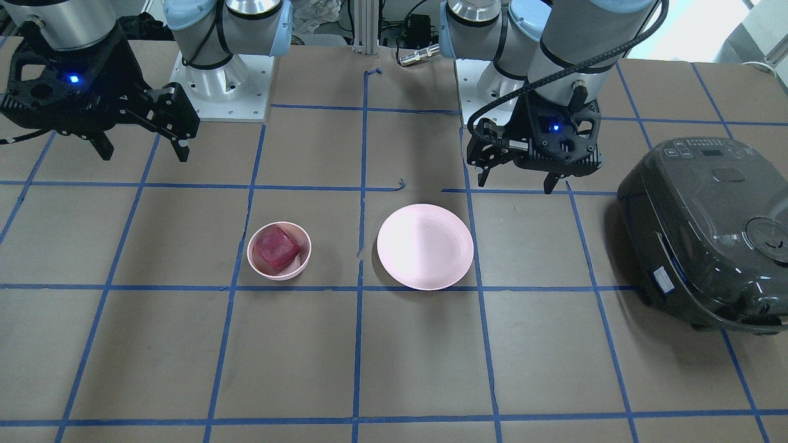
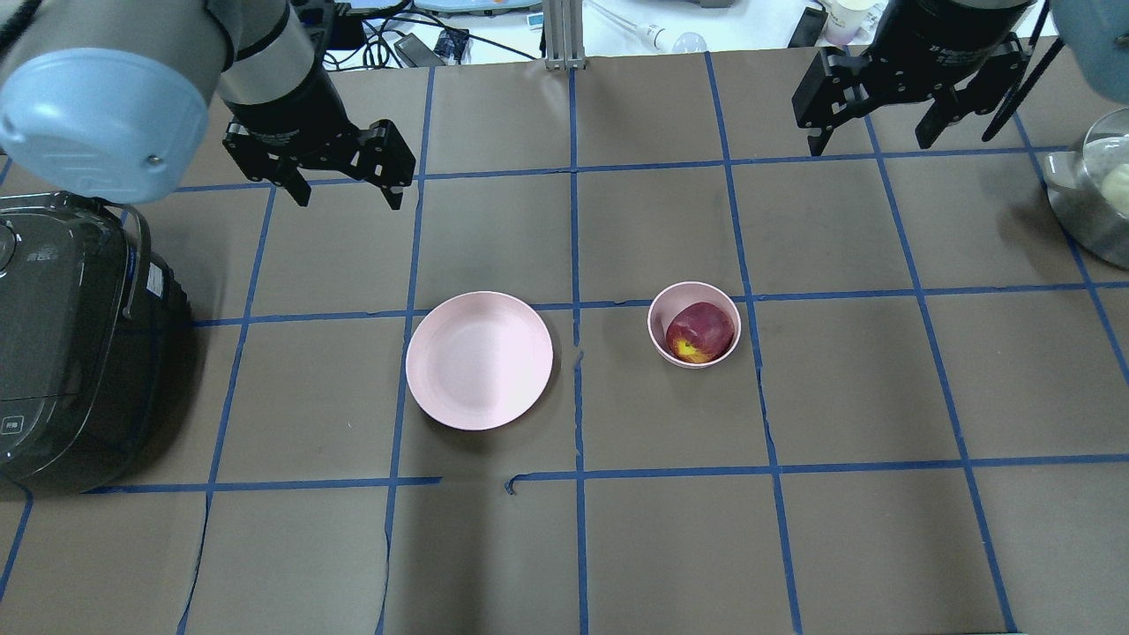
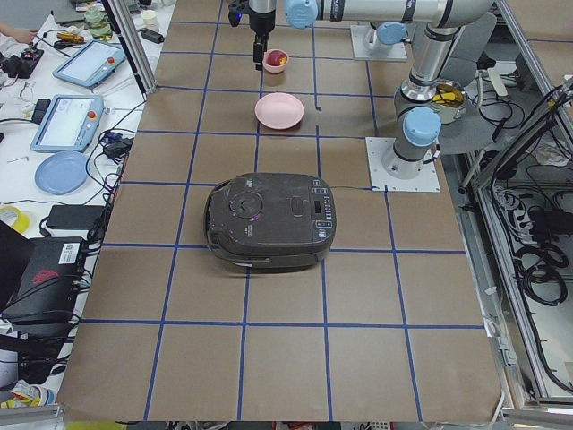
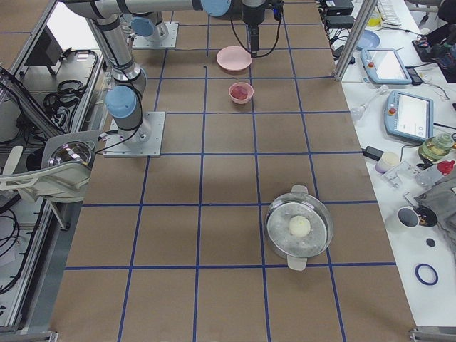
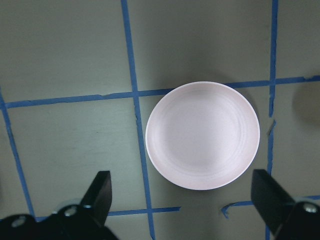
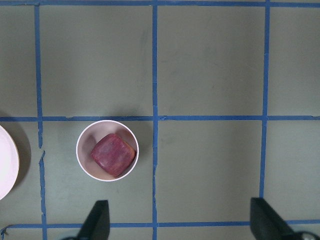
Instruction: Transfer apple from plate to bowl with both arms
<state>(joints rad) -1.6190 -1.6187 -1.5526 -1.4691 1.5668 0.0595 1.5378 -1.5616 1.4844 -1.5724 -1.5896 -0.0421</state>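
Now the apple [image 2: 699, 333] sits inside the bowl [image 2: 654, 319], its underside hidden by the rim, and the plate [image 2: 479, 360] lies near, apart. Farther back, the left gripper [image 2: 348, 199] and right gripper [image 2: 871, 145] hang with fingers spread, the right arm cut off at the frame edge

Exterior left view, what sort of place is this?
Likely a robotics lab: a table gridded in blue tape, a teach pendant lying alongside it, and loose cables on the other side.
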